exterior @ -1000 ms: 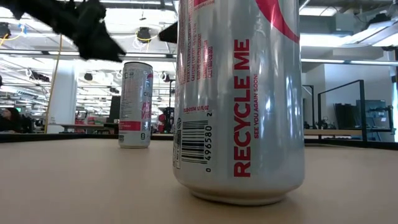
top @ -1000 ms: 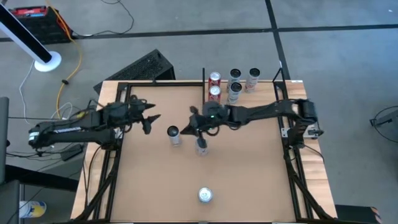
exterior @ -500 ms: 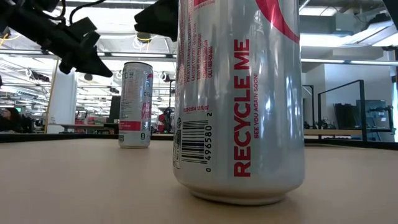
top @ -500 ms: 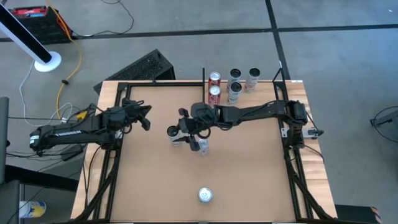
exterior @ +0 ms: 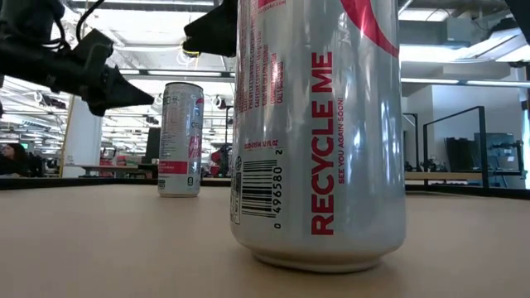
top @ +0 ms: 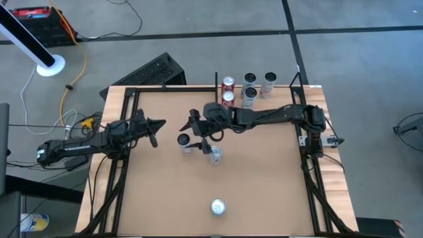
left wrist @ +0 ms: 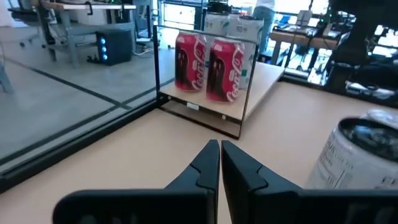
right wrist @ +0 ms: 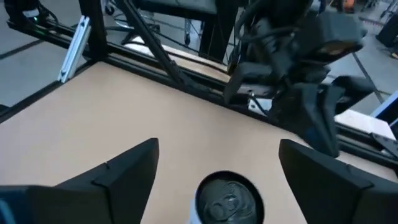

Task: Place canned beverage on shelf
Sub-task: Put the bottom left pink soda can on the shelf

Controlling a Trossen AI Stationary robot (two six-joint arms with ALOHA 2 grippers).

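Note:
Three silver cans stand upright on the brown table: one left of centre (top: 184, 140), one at the centre (top: 215, 156), and one near the front edge (top: 218, 207), which looms large in the low view (exterior: 319, 132). The shelf (top: 281, 90) lies at the far edge and carries two red cans (left wrist: 208, 59) and three silver ones (top: 250, 88). My right gripper (top: 196, 127) is open above the left-of-centre can, whose top (right wrist: 227, 199) shows between and below its fingers. My left gripper (top: 160, 123) is shut and empty, left of that can.
A thin black upright bar (top: 216, 80) stands at the shelf's left end. Black frame rails (top: 121, 165) run along the table's left and right sides. The table's near half is bare wood apart from the front can.
My right gripper has opened and gone from above the centre can toward the table's left and far edge, ending over the left-of-centre can. My left gripper has shut. No can has moved.

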